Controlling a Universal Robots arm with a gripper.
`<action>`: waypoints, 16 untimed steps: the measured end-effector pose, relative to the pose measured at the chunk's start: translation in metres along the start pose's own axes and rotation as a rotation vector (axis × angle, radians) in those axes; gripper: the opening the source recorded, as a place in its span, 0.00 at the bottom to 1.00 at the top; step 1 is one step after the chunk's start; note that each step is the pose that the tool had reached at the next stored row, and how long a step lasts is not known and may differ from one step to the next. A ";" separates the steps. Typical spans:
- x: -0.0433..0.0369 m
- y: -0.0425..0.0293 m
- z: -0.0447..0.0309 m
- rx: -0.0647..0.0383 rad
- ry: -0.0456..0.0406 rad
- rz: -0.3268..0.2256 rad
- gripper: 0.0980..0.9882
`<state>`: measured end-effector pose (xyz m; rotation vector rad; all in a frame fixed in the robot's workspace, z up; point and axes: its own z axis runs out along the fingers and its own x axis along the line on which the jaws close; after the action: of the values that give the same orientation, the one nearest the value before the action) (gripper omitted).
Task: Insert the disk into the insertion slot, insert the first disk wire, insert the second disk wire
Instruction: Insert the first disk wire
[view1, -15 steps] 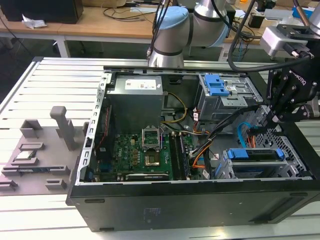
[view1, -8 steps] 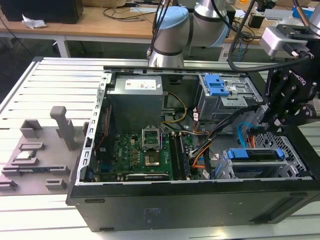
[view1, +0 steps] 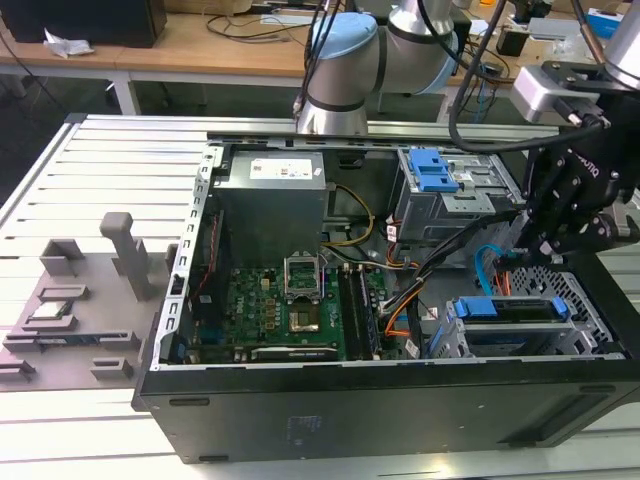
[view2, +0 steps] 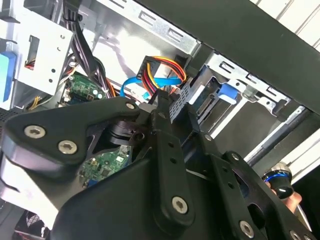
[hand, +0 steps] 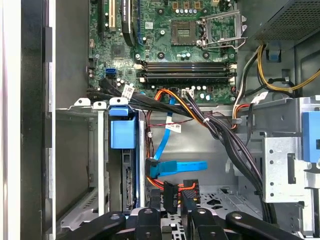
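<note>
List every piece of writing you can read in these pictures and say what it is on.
Nothing reads as clear text.
On the power supply, a white label: too small.
On the cables, white tags: too small.
On the motherboard, printed marks: too small.
On the case, a sticker: blurred.
On the gripper, white lettering: partly hidden.

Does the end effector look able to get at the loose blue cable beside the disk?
Probably yes: the end effector hangs right by the blue cable, though power wires lie across it. A black plug with orange wires crowds the space between.
</note>
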<state>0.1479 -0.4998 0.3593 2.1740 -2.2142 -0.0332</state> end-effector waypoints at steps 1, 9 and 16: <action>-0.0001 0.0000 0.0026 0.000 0.0025 0.000 0.23; -0.0002 0.0012 0.0055 0.000 0.0091 0.000 0.23; -0.0002 0.0012 0.0055 0.000 0.0110 0.001 0.08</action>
<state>0.1464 -0.4996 0.3538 2.1683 -2.2091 -0.0210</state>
